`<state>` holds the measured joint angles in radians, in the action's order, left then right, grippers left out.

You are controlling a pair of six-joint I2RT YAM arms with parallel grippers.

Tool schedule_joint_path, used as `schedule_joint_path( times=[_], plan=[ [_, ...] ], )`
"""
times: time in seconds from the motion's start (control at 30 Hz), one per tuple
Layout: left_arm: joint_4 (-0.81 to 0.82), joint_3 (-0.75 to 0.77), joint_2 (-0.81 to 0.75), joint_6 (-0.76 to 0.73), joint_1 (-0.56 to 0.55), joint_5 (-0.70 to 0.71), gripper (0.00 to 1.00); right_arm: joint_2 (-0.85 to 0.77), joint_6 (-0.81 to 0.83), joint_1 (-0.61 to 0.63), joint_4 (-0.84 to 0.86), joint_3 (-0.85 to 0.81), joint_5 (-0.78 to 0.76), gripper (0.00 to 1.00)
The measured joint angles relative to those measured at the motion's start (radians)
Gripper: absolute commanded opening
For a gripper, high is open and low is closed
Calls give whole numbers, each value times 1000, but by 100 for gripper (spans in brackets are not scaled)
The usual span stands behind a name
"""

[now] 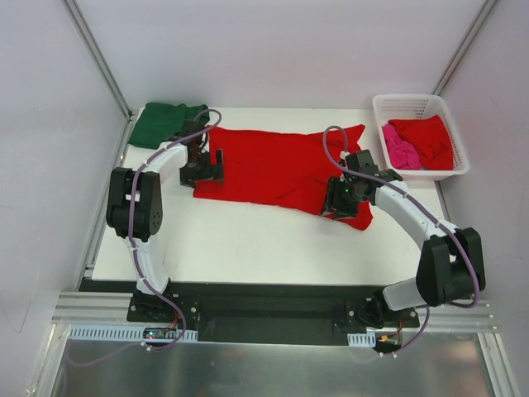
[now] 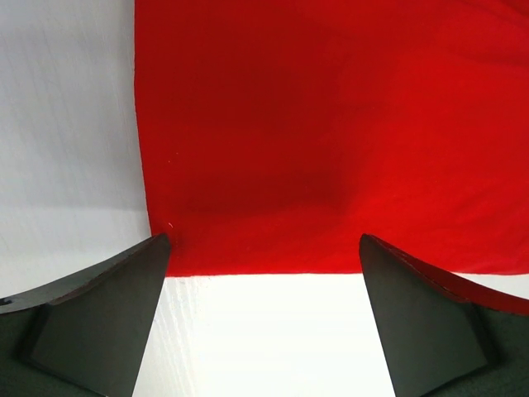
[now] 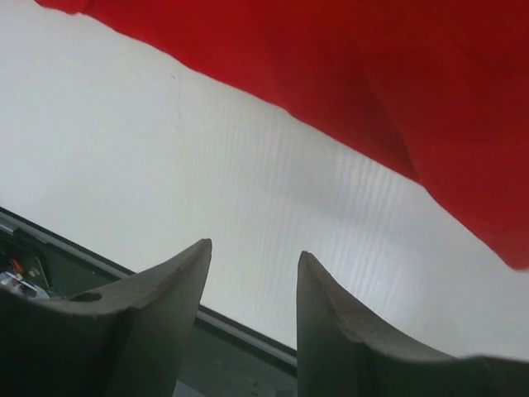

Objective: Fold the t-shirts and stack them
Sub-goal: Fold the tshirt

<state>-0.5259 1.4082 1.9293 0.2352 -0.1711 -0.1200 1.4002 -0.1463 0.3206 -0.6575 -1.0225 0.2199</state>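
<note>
Top view: red tee lies spread across mid-table. Green tee sits at the far-left corner. Another red one and a pink tee are in the basket, far right. Left gripper is at the red tee's left edge, right gripper at its near-right corner.

Left wrist: jaws wide, empty; near hem runs between them, cloth corner by the left finger.

Right wrist: jaws half apart, empty, over bare table; hem just beyond.

Judgement: set both down onto the hem and pinch together, or the fold skews.
</note>
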Motion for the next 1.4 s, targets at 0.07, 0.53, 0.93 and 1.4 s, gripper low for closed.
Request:
schedule_joint_path(
  times=[0.07, 0.53, 0.93, 1.4],
  plan=[
    [-5, 11, 6, 0, 0, 0, 99, 51, -4, 3, 49, 0, 37, 49],
    [-10, 148, 83, -3, -60, -20, 97, 328, -8, 4, 169, -216, 121, 48],
    [-8, 216, 193, -4, -88, -59, 96, 442, 24, 4, 129, -330, 50, 47],
    [-8, 244, 211, -4, -92, -78, 96, 519, 51, 5, 170, -331, 168, 49]
  ],
)
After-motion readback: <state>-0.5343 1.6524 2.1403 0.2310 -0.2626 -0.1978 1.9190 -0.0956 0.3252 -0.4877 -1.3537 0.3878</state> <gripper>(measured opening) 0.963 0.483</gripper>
